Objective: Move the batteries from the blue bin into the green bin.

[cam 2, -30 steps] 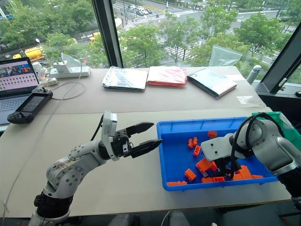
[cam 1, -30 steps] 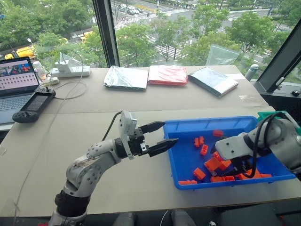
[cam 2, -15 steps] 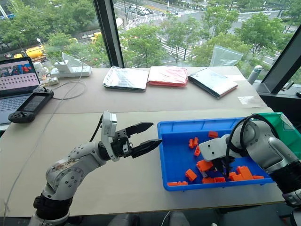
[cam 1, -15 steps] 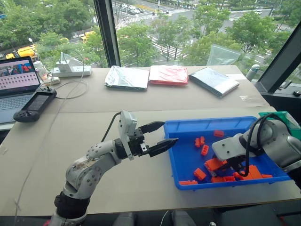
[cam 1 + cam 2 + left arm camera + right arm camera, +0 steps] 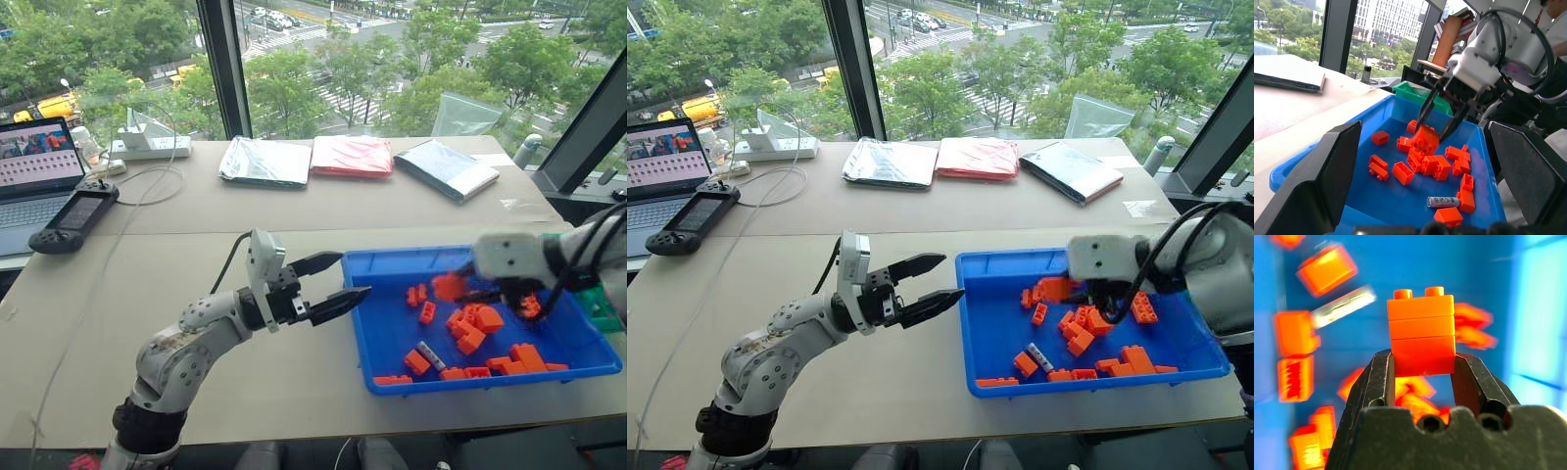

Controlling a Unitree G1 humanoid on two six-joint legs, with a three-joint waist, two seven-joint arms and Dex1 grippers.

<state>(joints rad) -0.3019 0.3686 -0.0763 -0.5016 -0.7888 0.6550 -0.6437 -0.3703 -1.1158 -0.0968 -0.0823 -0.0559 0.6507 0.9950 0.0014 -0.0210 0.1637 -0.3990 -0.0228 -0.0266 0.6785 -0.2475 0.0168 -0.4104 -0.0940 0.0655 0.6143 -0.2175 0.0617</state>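
Battery (image 5: 428, 354) lies flat on the floor of the blue bin (image 5: 382, 266), near its front wall, among orange bricks (image 5: 471, 328). I judge it light, rigid, smooth and prone to roll, so I should pinch it across the middle of the barrel, jaws square to its length. Green bin (image 5: 598, 305) sits just past the blue bin's right end. My right gripper (image 5: 1439, 117) is clenched on a stack of orange bricks (image 5: 1421, 333), not a battery, hanging above the pile. My left gripper (image 5: 345, 278) hovers released beside the blue bin's left wall. Versus a second ago: right arm has lifted out of the front corner, uncovering the battery; left arm unchanged.
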